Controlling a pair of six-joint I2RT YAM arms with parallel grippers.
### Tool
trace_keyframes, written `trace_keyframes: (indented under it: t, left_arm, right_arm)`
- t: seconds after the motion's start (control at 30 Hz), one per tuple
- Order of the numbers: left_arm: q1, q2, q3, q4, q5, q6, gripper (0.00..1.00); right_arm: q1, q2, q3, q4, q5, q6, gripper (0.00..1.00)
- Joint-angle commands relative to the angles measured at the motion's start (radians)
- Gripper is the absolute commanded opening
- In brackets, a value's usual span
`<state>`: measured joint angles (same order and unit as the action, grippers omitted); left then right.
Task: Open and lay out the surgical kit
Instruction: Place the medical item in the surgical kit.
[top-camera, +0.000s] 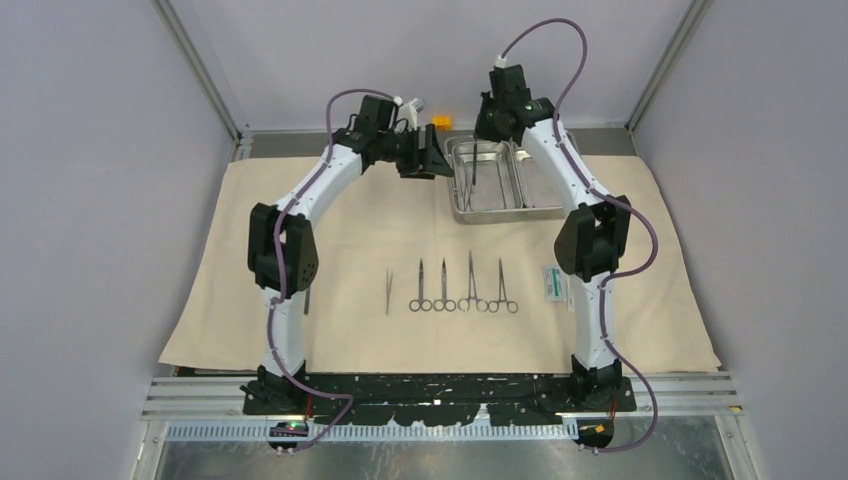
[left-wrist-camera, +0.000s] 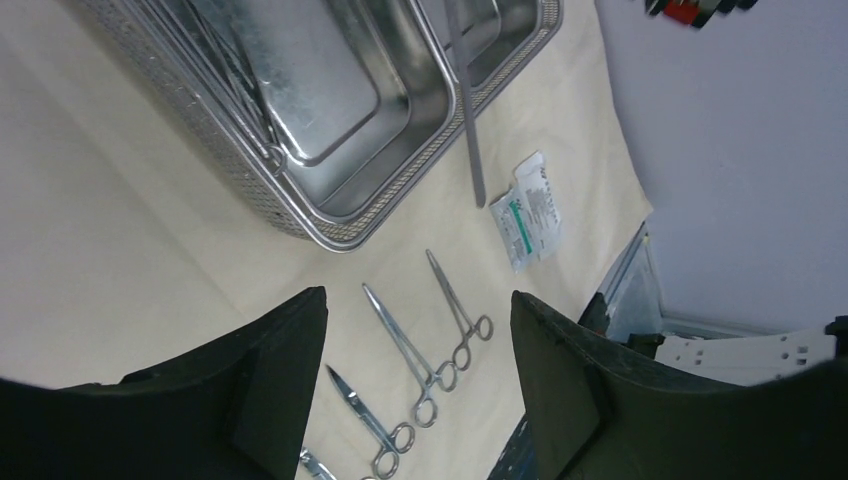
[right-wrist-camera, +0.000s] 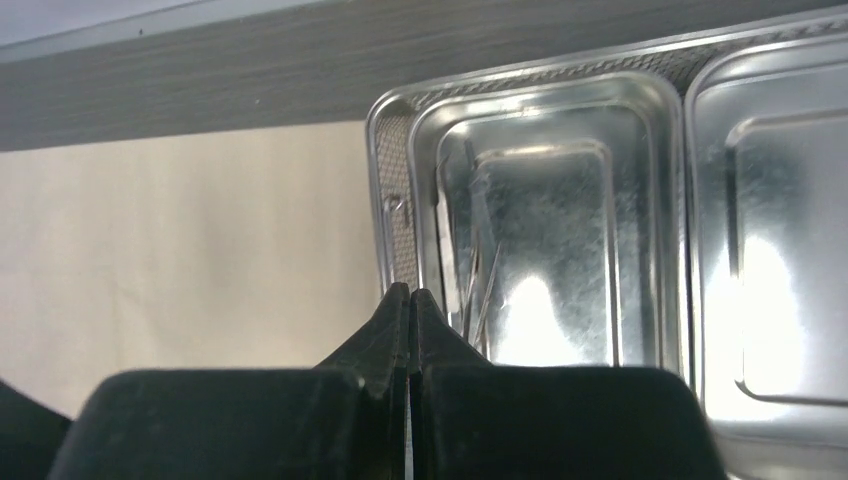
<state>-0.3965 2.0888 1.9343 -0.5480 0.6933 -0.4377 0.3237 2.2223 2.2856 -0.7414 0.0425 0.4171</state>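
Note:
The beige cloth (top-camera: 330, 215) lies spread flat. The two-compartment steel tray (top-camera: 535, 212) stands at the back; slim tools lie in its left compartment (right-wrist-camera: 470, 270). On the cloth lie tweezers (top-camera: 389, 290), a row of ring-handled clamps (top-camera: 470, 285) and white/teal packets (top-camera: 552, 283). My left gripper (top-camera: 425, 160) hovers open and empty by the tray's left side; clamps (left-wrist-camera: 455, 310) show between its fingers. My right gripper (top-camera: 490, 125) is shut above the tray's back left (right-wrist-camera: 410, 295). A straight steel handle (left-wrist-camera: 467, 110) hangs over the tray, seemingly from the right gripper.
A small orange block (top-camera: 441, 122) sits behind the tray near the back wall. A slim dark tool (top-camera: 306, 298) lies on the cloth beside my left arm. The cloth's front edge (top-camera: 440, 368) ends at the rail by the arm bases.

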Motion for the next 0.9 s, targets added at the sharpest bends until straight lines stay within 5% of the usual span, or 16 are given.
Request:
trace_keyframes:
  t: [0.0,0.53,0.87]
  left_arm:
    - [-0.026,-0.009,-0.02,0.151,0.08,-0.157,0.69]
    - [-0.036,0.004,-0.098,0.24,0.054,-0.273,0.66]
    - [-0.039,0.014,-0.126,0.333,0.114,-0.335,0.54]
  right_arm:
    - [0.047,-0.117,-0.082,0.021,-0.028,0.073,0.0]
    - [0.138,-0.253,-0.245,0.064,0.002,0.089,0.0]
    - [0.138,-0.249,-0.255,0.07,-0.002,0.089,0.0]
